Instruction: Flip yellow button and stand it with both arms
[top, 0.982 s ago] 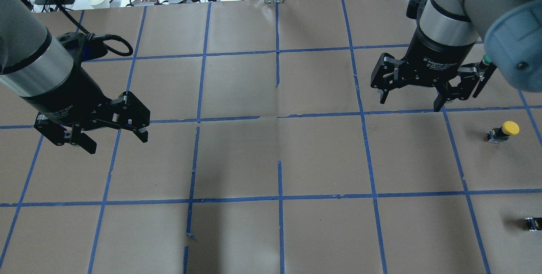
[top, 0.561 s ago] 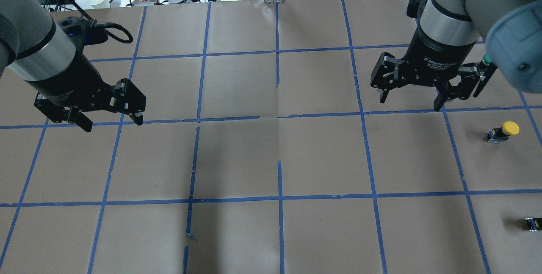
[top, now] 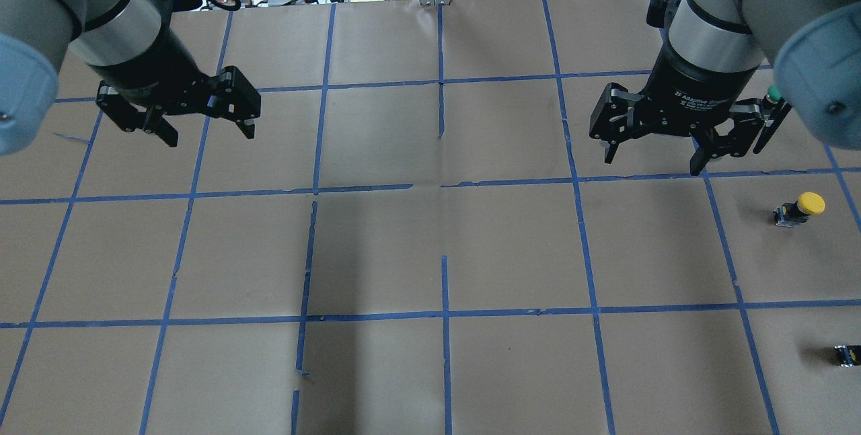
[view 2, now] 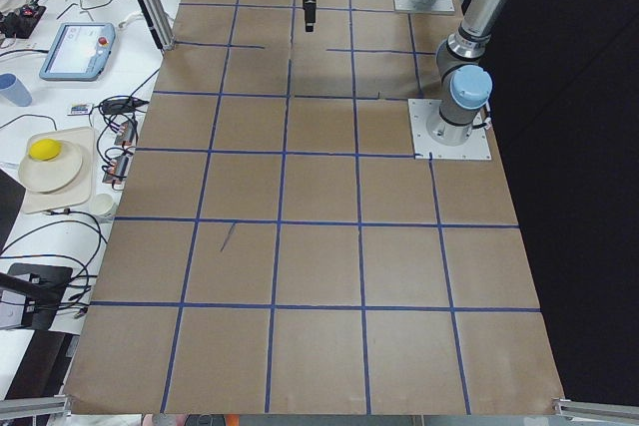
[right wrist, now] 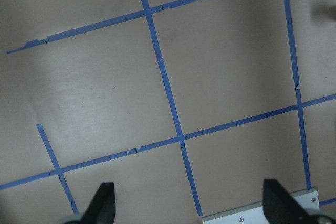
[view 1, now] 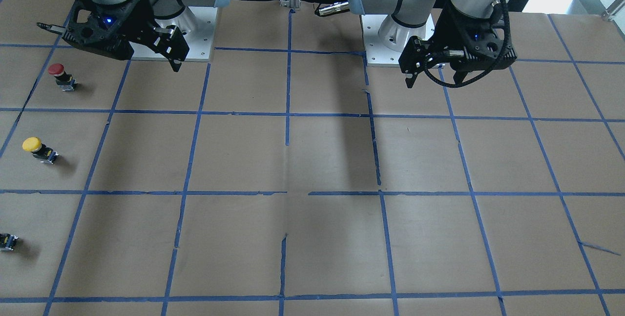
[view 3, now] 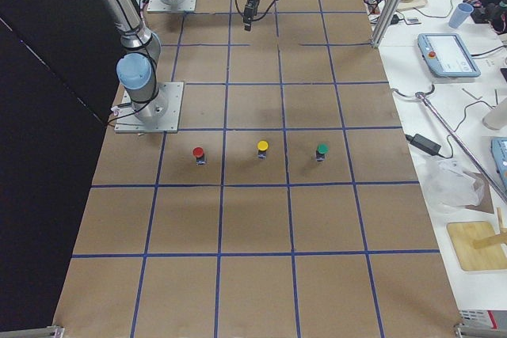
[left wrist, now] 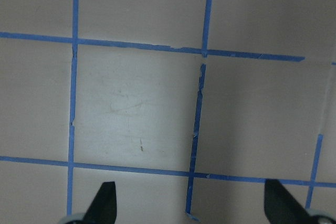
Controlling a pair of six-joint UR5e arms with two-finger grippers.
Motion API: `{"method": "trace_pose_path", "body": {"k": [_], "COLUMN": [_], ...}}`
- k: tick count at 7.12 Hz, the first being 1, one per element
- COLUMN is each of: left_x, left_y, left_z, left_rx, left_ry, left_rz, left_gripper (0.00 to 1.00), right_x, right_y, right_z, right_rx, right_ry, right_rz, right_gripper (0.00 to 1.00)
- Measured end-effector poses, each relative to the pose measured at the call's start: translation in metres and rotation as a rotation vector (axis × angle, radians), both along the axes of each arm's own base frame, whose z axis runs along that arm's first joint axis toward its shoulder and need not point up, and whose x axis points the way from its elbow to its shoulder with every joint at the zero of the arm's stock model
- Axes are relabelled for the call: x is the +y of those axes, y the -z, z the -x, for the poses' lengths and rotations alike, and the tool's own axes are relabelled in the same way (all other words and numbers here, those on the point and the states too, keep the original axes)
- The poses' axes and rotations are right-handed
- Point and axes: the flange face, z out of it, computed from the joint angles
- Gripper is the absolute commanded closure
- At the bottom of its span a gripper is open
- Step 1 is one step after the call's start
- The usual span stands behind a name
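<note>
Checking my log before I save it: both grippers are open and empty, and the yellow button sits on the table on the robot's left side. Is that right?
Not quite. The yellow button sits on the table on the robot's right side, where the right gripper hangs, as the overhead exterior view shows. The rest holds: that gripper and the left gripper are open and empty.
</note>
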Motion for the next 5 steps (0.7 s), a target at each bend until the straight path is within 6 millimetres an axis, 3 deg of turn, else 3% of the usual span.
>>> {"method": "trace_pose_path", "body": {"k": [5], "left_x": [0.0000], "left_y": [-0.0062], "left_z": [0.0146], "left_rx": [0.026], "left_ry": [0.007], "left_rz": [0.007], "left_gripper": [0.00], "right_x": [0.0024], "right_y": [-0.0066], "right_z": [0.0003], "right_rx": [-0.001], "right_ry": [0.001], "right_rz": [0.023], "right_gripper": [0.00]}}
